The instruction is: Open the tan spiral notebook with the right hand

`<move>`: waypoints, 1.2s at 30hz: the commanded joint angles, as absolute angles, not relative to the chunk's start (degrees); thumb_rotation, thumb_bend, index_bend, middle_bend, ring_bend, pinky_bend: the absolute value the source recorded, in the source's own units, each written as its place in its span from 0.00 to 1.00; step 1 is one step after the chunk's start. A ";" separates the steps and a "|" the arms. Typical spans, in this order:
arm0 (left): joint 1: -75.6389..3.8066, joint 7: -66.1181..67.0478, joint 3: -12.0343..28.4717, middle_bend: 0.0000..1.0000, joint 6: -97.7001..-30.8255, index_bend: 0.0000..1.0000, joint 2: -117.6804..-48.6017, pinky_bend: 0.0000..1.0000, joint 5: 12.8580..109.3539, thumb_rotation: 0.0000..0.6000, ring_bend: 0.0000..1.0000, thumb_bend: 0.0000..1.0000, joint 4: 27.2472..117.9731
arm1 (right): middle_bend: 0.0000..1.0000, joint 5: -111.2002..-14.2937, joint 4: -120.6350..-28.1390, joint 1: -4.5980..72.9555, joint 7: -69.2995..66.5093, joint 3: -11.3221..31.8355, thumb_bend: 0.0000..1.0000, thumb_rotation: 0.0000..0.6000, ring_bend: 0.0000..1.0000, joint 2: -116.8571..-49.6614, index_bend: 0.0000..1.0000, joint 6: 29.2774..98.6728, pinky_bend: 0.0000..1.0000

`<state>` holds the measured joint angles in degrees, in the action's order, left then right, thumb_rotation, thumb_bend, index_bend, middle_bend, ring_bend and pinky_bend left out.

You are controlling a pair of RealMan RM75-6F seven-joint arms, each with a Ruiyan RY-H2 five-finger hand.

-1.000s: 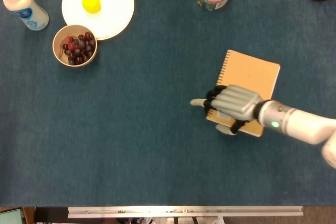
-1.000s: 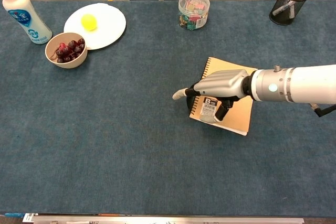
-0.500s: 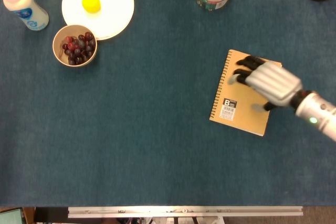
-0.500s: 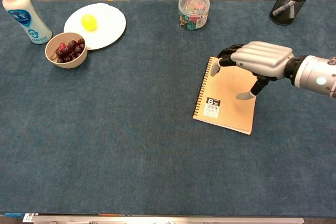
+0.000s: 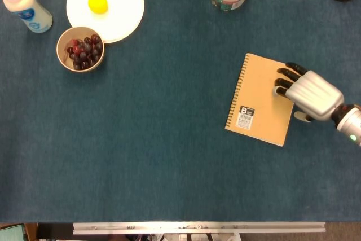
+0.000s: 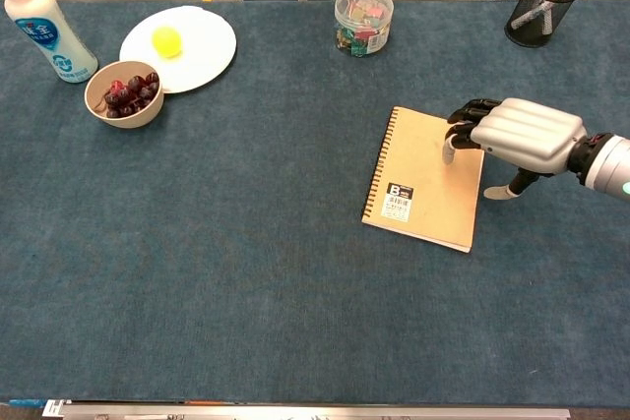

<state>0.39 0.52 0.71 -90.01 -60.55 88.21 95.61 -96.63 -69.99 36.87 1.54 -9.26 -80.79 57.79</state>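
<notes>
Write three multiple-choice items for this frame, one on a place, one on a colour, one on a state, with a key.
1. Where is the right hand?
A. over the notebook's spiral edge
B. at the notebook's right edge, opposite the spiral
C. beside the bowl of grapes

2. What colour is the fruit on the white plate?
A. yellow
B. red
C. green

3. How is the tan spiral notebook?
A. closed and flat
B. half open
C. fully open

Key: 1 B, its fingertips reach over the edge opposite the spiral binding. 2 A, the fruit is plainly yellow. 3 A, the cover with the barcode label lies flat.
</notes>
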 commanded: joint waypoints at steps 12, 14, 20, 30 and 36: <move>0.40 0.23 0.77 0.09 -89.87 0.14 -60.69 0.14 87.91 1.00 0.09 0.41 95.13 | 0.32 -98.87 -62.63 35.09 0.57 -8.90 0.15 1.00 0.13 -85.08 0.37 61.18 0.12; 0.42 0.24 0.75 0.09 -89.88 0.14 -60.69 0.14 87.90 1.00 0.09 0.41 95.05 | 0.32 -99.18 -61.78 34.98 0.75 -8.85 0.15 1.00 0.13 -85.54 0.37 61.55 0.12; 0.48 0.08 0.72 0.09 -89.72 0.15 -60.61 0.14 87.64 1.00 0.09 0.41 94.92 | 0.32 -99.87 -60.30 34.51 0.79 -9.09 0.15 1.00 0.13 -86.24 0.37 62.30 0.12; 0.33 -0.23 0.70 0.09 -89.37 0.14 -60.67 0.14 87.60 1.00 0.09 0.41 94.60 | 0.32 -100.27 -57.61 33.61 0.80 -8.86 0.15 1.00 0.13 -87.72 0.37 63.77 0.12; 0.34 -0.57 0.63 0.09 -89.25 0.15 -60.60 0.14 87.55 1.00 0.09 0.41 94.34 | 0.32 -100.18 -56.09 33.42 0.18 -8.66 0.15 1.00 0.13 -88.80 0.37 63.82 0.12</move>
<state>0.34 -0.57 0.64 -89.25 -60.61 87.55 94.35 -100.22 -56.18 33.45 0.28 -8.70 -88.70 63.85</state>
